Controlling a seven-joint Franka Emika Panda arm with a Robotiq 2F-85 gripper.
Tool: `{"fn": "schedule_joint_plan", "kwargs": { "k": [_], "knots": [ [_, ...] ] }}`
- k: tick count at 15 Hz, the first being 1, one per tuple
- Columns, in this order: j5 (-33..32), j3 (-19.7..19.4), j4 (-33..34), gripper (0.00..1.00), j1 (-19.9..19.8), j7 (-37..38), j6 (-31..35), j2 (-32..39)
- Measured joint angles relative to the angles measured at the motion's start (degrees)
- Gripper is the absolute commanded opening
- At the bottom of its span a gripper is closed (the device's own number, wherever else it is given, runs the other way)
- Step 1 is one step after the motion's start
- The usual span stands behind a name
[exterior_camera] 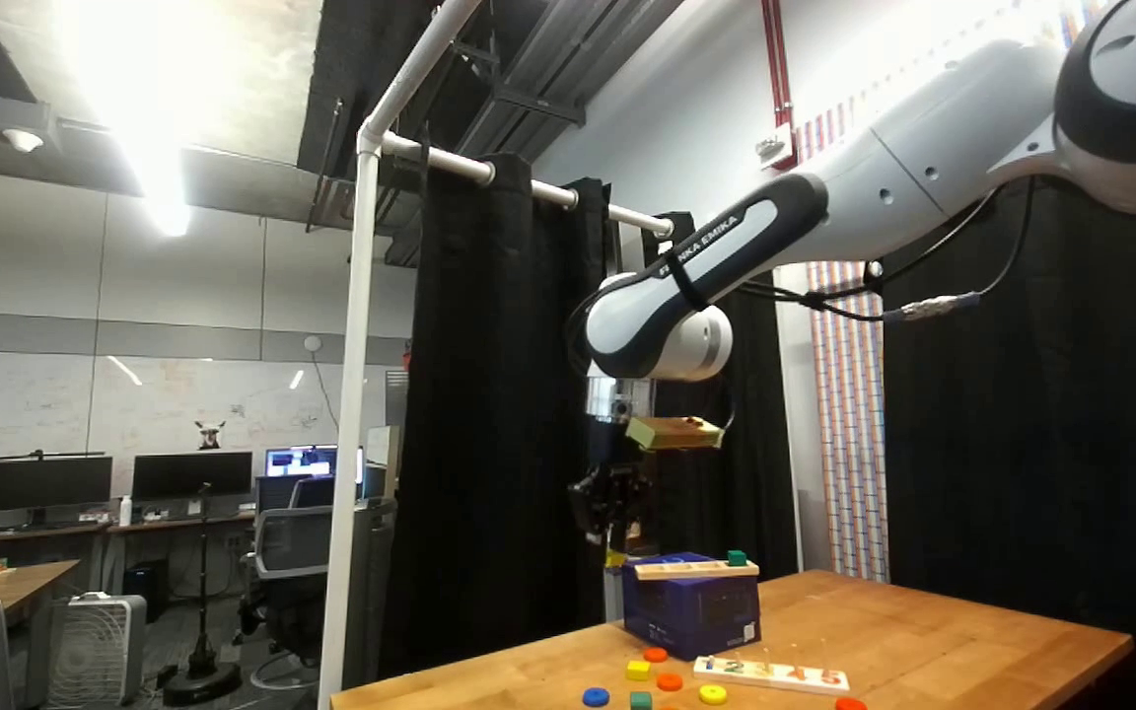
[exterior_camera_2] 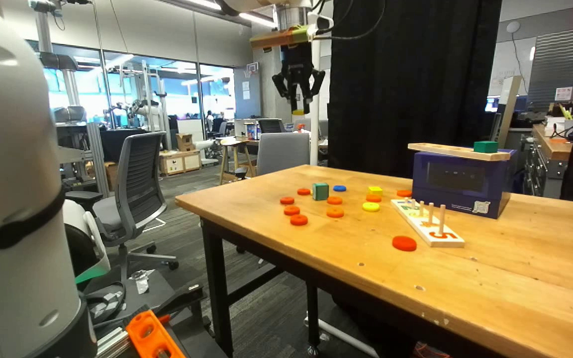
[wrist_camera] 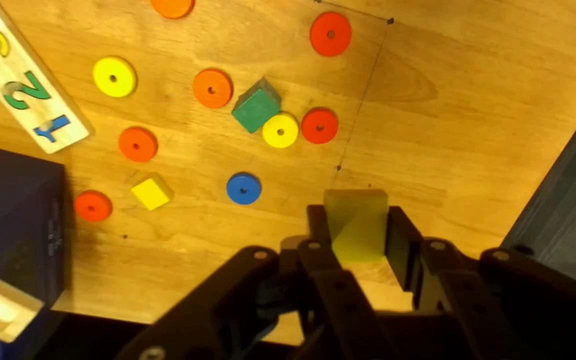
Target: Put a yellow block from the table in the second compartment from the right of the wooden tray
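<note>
My gripper (wrist_camera: pixel 357 232) is shut on a yellow block (wrist_camera: pixel 358 225), one finger on each side of it. The block (exterior_camera_2: pixel 298 113) also shows at the fingertips in both exterior views (exterior_camera: pixel 615 559), held well above the table (exterior_camera_2: pixel 530 263). The wooden tray (exterior_camera_2: pixel 445 149) lies on top of the dark purple-blue box (exterior_camera_2: pixel 458 186). A green block (exterior_camera_2: pixel 485 146) sits near one end of the tray. In the wrist view only one end of the tray (wrist_camera: pixel 23 306) shows, at the lower left. Another yellow block (wrist_camera: pixel 151 194) lies on the table near the box.
A number board with pegs (exterior_camera_2: pixel 428 226) lies beside the box. A green cube (wrist_camera: pixel 257 107), a blue disc (wrist_camera: pixel 244 188) and several red, orange and yellow discs are spread over the table. Dark curtains hang behind the table (exterior_camera: pixel 923 631).
</note>
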Motion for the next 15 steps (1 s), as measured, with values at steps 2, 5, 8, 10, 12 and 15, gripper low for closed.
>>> {"fn": "schedule_joint_plan", "kwargs": {
  "k": [2,5,8,10,12,15],
  "knots": [
    [-0.4,-1.2,-0.6,0.10,-1.2,2.3,0.0,-2.4],
    [-0.5,-3.4,-1.0,0.11,-3.6,5.4,0.0,-3.9],
    [-0.5,-5.6,-0.6,0.11,-6.2,7.1,0.0,-3.0],
    [-0.5,-7.0,0.6,0.11,-7.6,7.6,-0.5,-1.1],
    [-0.5,-7.9,2.5,0.13,-8.6,8.3,-1.4,1.7],
    [-0.5,-8.9,5.7,0.13,-9.4,9.4,-1.8,6.5]
  ]
}}
